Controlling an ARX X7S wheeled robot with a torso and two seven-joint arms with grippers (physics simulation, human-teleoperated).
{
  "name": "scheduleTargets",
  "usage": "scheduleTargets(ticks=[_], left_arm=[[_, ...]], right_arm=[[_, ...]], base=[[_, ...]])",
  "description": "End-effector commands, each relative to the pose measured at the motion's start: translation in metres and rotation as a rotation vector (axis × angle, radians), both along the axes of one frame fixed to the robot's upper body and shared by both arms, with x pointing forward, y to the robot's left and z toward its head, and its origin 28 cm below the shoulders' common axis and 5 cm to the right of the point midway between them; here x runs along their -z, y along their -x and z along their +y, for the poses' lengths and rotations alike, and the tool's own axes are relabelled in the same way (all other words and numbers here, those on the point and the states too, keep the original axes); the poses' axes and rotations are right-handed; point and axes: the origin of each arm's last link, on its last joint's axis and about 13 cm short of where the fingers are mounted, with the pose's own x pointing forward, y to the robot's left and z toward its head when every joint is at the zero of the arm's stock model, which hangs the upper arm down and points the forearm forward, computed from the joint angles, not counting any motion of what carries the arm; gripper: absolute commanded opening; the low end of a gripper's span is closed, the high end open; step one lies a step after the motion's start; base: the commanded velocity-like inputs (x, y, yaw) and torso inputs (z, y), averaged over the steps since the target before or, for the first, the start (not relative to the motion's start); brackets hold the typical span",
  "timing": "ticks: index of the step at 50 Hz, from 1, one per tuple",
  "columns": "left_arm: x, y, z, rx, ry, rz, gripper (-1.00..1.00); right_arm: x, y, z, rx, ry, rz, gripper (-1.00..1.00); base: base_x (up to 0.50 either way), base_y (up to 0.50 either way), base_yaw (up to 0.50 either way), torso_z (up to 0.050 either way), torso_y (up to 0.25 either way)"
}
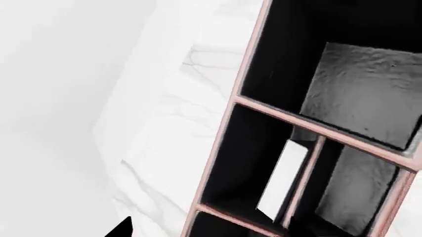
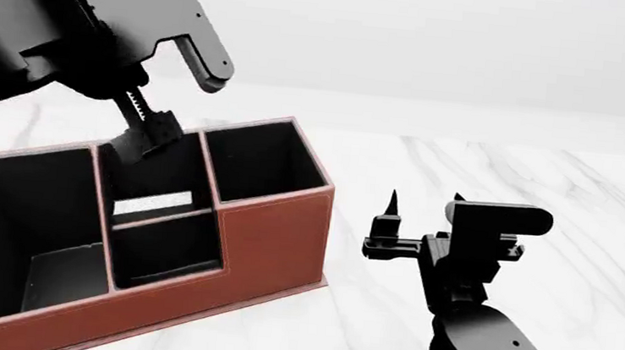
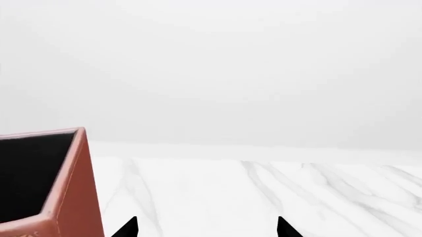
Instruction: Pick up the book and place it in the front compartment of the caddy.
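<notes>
The reddish-brown caddy [image 2: 273, 239] stands on the marble table at the left. The book shows as a white page edge [image 2: 154, 202] standing in the middle pocket, just behind the divider of the low front compartment [image 2: 164, 255]. In the left wrist view the book [image 1: 283, 180] leans on that divider, with nothing touching it. My left gripper [image 2: 188, 109] hangs over that middle pocket, open and empty; both fingertips show in its wrist view. My right gripper [image 2: 423, 208] stands open and empty to the right of the caddy; the same right gripper [image 3: 205, 228] looks past the caddy's corner [image 3: 66, 187].
A large deep pocket [image 2: 37, 219] fills the caddy's left end and another full-height pocket [image 2: 263, 162] its right end. White marble table top [image 2: 581, 215] stretches right of and behind the caddy. The table's far edge meets a plain pale background.
</notes>
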Motion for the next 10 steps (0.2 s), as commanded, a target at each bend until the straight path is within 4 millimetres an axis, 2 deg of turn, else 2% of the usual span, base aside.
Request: scheduleTargets(ticks=[1,7,10], left_arm=[[0.023,0.048,-0.005,-0.032,0.123,-0.185,1.00],[0.051,0.063,-0.001,-0.026,0.175,-0.251,1.00],[0.054,0.064,0.000,-0.028,0.184,-0.273,1.00]], right_arm=[[-0.006,0.002,0.002,-0.008,-0.004,-0.016,1.00],[-0.007,0.004,0.005,-0.014,0.001,-0.023,1.00],[-0.006,0.004,0.005,-0.013,0.002,-0.025,1.00]], base=[[0.00,0.00,0.00,0.000,0.000],[0.00,0.00,0.00,0.000,0.000],[0.00,0.00,0.00,0.000,0.000]])
